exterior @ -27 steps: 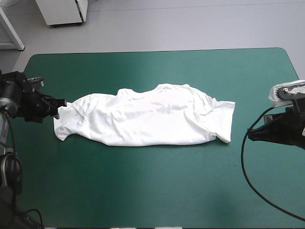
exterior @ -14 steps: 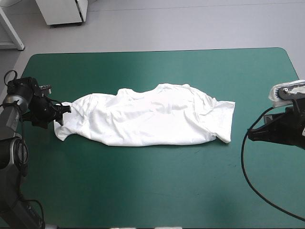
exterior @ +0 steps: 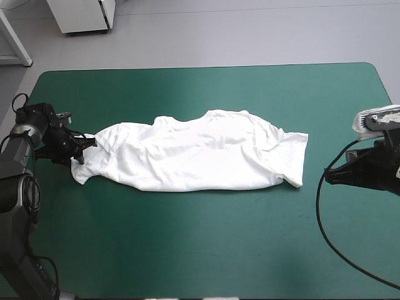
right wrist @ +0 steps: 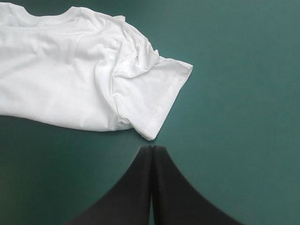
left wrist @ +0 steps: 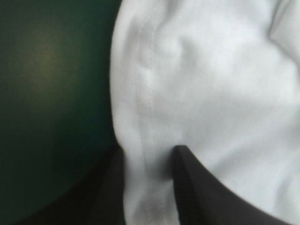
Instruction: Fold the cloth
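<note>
While left hand (exterior: pixel 82 144) closes around the T-shirt (exterior: pixel 194 156) hem, right hand (right wrist: pixel 151 149) clenched (a pointed arch) near a sleeve (right wrist: pixel 154 89), teal-green cover (right wrist: pixel 234 117) between.

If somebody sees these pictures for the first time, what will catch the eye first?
First comes the white T-shirt, lying lengthwise across the middle of the teal-green cover, flattened but wrinkled. Next is the left gripper at the shirt's left end, its black fingers closing around a stitched hem. The right gripper is shut and empty, a little apart from the sleeve at the shirt's right end.
</note>
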